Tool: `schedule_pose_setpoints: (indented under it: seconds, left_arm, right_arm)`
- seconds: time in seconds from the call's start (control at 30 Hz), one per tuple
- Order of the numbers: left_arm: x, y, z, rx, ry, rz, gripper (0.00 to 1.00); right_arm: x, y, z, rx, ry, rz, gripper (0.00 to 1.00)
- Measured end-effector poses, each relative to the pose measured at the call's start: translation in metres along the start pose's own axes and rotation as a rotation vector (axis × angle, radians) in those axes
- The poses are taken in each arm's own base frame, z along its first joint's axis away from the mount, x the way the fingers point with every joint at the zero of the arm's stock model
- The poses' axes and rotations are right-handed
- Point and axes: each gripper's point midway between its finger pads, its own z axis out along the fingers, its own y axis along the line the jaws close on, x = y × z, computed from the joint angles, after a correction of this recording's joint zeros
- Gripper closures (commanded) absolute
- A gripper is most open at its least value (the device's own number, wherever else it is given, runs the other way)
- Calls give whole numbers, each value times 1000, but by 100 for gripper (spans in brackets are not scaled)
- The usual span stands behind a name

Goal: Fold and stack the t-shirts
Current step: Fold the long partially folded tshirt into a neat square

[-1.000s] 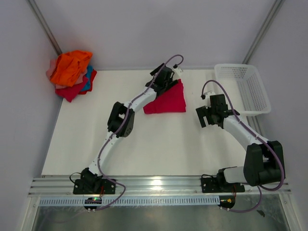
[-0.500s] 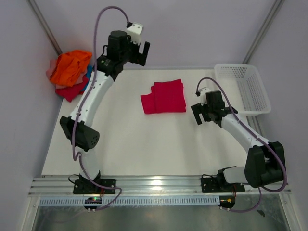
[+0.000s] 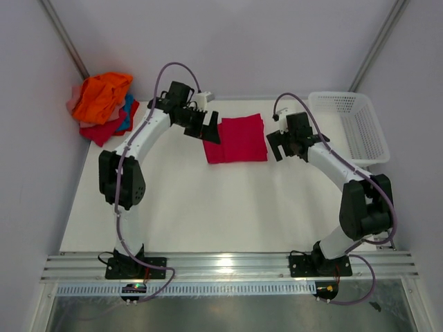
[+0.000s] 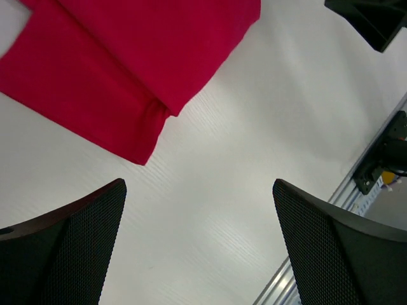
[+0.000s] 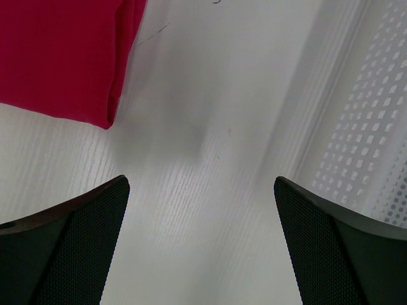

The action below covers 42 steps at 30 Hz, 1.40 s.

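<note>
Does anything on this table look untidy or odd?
The folded crimson t-shirt is uneven: a lower layer sticks out on its left. The heap of t-shirts at the far-left corner lies crumpled.

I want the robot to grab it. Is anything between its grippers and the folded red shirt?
No, nothing visible. The left gripper and right gripper hang open on either side of the crimson shirt, with only bare table between.

A white table (image 3: 228, 207) with faint wood grain filled the middle of the frame. Plain pale walls (image 3: 228, 41) rose behind it. One slanted metal pole (image 3: 64, 38) stood at the upper left and a second pole (image 3: 377, 45) at the upper right. An aluminium rail (image 3: 277, 263) ran along the bottom, with bright glare at its centre.
</note>
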Motion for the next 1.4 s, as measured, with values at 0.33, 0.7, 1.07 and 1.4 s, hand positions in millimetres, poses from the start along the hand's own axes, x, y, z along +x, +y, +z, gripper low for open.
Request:
schedule_pose_setpoints:
  seconds: [0.33, 0.7, 1.07, 1.4]
  left_arm:
    - [30, 0, 30, 125, 90, -73, 1]
    - [61, 30, 82, 157, 169, -142, 1]
    - [58, 47, 109, 168, 162, -137, 1]
    - [40, 54, 114, 152, 131, -106, 1]
  right_arm:
    - [16, 11, 47, -13, 91, -22, 1]
    - [-6, 16, 63, -5, 69, -32, 1]
    - [-50, -7, 54, 88, -13, -22, 1]
    - [-77, -12, 67, 111, -47, -13, 1]
